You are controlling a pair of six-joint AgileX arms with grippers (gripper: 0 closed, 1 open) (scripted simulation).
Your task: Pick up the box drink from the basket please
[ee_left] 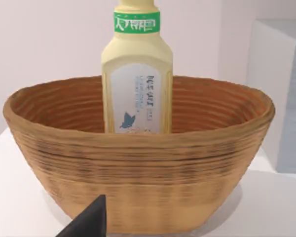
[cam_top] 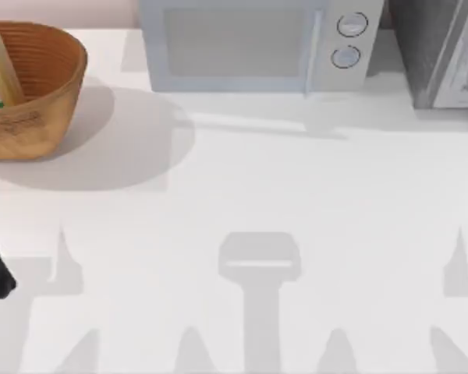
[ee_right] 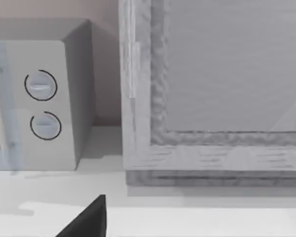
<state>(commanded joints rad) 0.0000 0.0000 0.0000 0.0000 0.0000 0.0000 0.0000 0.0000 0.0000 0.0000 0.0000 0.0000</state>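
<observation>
Basket [ee_left: 138, 168] holds one box drink [ee_left: 137, 74].

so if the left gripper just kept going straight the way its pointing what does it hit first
Most likely the near outer wall of the basket, which sits directly ahead in the left wrist view. The box drink stands inside, behind that wall, so it would not be met first. How far off the basket is remains unclear.

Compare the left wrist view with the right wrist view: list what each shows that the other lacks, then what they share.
Left wrist view alone: the basket with the box drink standing upright inside it, green band near its top. Right wrist view alone: the microwave's two round dials and a grey framed cabinet beside it. Shared: the white microwave, the white table, and a dark fingertip at the lower edge.
</observation>
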